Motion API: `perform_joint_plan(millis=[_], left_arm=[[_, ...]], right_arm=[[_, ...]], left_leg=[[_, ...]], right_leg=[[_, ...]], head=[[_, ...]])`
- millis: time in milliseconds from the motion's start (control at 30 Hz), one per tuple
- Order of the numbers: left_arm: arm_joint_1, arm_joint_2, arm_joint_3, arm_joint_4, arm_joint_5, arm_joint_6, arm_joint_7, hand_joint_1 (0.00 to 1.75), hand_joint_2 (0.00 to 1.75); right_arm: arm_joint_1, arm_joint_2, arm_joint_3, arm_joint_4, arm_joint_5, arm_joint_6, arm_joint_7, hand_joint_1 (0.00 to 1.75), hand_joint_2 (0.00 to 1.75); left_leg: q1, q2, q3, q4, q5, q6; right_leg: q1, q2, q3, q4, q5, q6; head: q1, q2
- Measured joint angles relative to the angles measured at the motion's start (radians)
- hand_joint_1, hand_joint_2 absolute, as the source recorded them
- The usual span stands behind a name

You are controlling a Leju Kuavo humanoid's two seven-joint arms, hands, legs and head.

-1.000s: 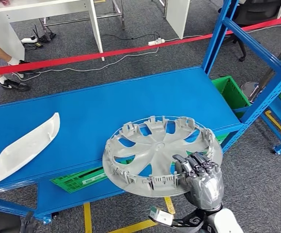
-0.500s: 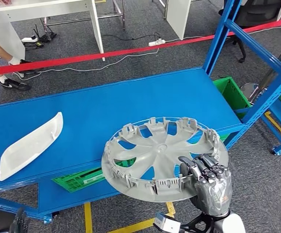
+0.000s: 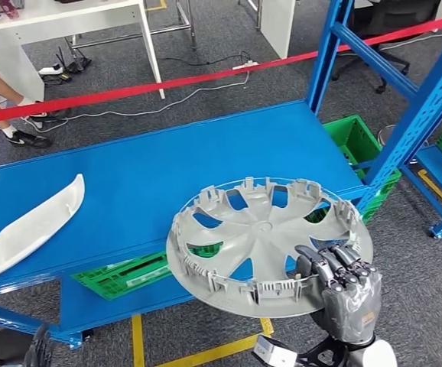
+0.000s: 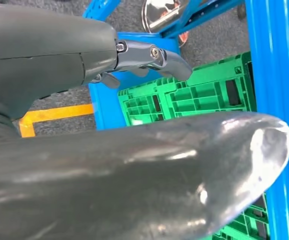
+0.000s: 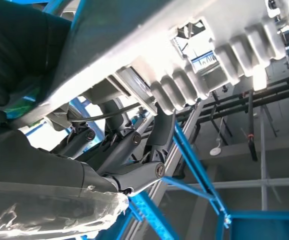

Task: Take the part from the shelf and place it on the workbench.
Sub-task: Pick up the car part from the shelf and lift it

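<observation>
One part in hand: a grey wheel cover, inner side up, held roughly level over the near right edge of the blue shelf; its near rim overhangs the floor.
Surroundings: a white curved trim piece lies on the shelf's left side, well apart from the wheel cover.
Under the shelf: a green plastic crate sits on the lower blue shelf, partly hidden by the upper shelf and the cover.
Far right: blue shelf uprights rise past the shelf's right end, with another green crate at their foot.
Far side: a red barrier tape runs across the grey carpet; beyond it stand white table legs and a power strip, and a person's legs and dark shoes show at far left.
Right hand: the right hand comes up from the near right, its dark fingers lying over the cover's near right rim while the palm sits below it, gripping the rim.
Right wrist view: the cover's ribbed rim rests above the curled fingers.
Left hand: the left hand hangs near a green crate beside the blue frame; whether its fingers are spread or curled cannot be told.
</observation>
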Motion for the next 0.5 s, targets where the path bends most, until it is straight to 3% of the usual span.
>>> perform_joint_plan(millis=[100,133,167,200,267,333,433,500], left_arm=[[0.002,0.0,-0.007,-0.003,0.003,0.003,0.0,0.0,0.0],[0.002,0.0,-0.01,-0.003,0.004,0.004,0.0,0.0,0.0],[0.002,0.0,-0.012,-0.004,0.005,0.005,0.0,0.0,0.0],[0.003,0.0,-0.013,-0.004,0.006,0.005,0.0,0.0,0.0],[0.003,0.0,-0.017,-0.008,0.007,0.006,0.0,0.0,0.0],[0.002,0.0,-0.021,-0.015,0.009,0.007,0.0,0.0,0.0],[0.007,-0.002,-0.027,-0.022,0.019,0.011,0.0,0.0,0.0],[0.012,-0.004,-0.035,-0.03,0.031,0.016,0.0,0.0,0.0]], right_arm=[[0.002,0.017,-0.014,-0.004,-0.012,0.0,-0.026,1.75,1.75],[0.004,0.023,-0.019,-0.004,-0.016,0.0,-0.035,1.75,1.75],[0.006,0.029,-0.024,-0.005,-0.021,0.0,-0.044,1.75,1.75],[0.008,0.034,-0.029,-0.007,-0.024,0.0,-0.05,1.75,1.75],[0.011,0.042,-0.036,-0.012,-0.029,0.0,-0.057,1.75,1.75],[0.013,0.051,-0.043,-0.018,-0.034,0.0,-0.066,1.75,1.75],[0.019,0.063,-0.055,-0.024,-0.049,0.0,-0.093,1.75,1.75],[0.027,0.074,-0.067,-0.031,-0.064,0.0,-0.118,1.75,1.75]], left_leg=[[0.002,0.0,-0.065,0.177,-0.109,-0.009],[0.002,0.0,-0.073,0.213,-0.121,-0.008],[0.002,0.0,-0.064,0.214,-0.114,-0.005],[0.001,0.0,-0.038,0.182,-0.092,0.0],[-0.003,0.0,0.052,0.05,-0.046,0.015],[-0.009,0.0,0.115,-0.053,-0.032,0.024],[-0.012,0.001,0.113,-0.081,-0.017,0.032],[-0.008,0.003,0.099,-0.087,0.003,0.043]], right_leg=[[0.004,-0.002,-0.027,0.0,0.019,-0.014],[0.006,-0.003,-0.036,0.0,0.025,-0.015],[0.008,-0.003,-0.046,0.001,0.032,-0.015],[0.01,-0.002,-0.055,0.001,0.04,-0.015],[0.014,-0.001,-0.07,0.001,0.055,-0.011],[0.015,-0.001,-0.078,-0.001,0.071,-0.002],[0.012,-0.002,-0.083,-0.007,0.091,0.015],[0.011,-0.002,-0.101,0.025,0.049,0.025]], head=[[-0.002,0.0],[-0.002,0.0],[-0.002,0.0],[-0.002,0.0],[-0.002,0.0],[-0.001,0.0],[-0.005,0.0],[-0.004,0.0]])
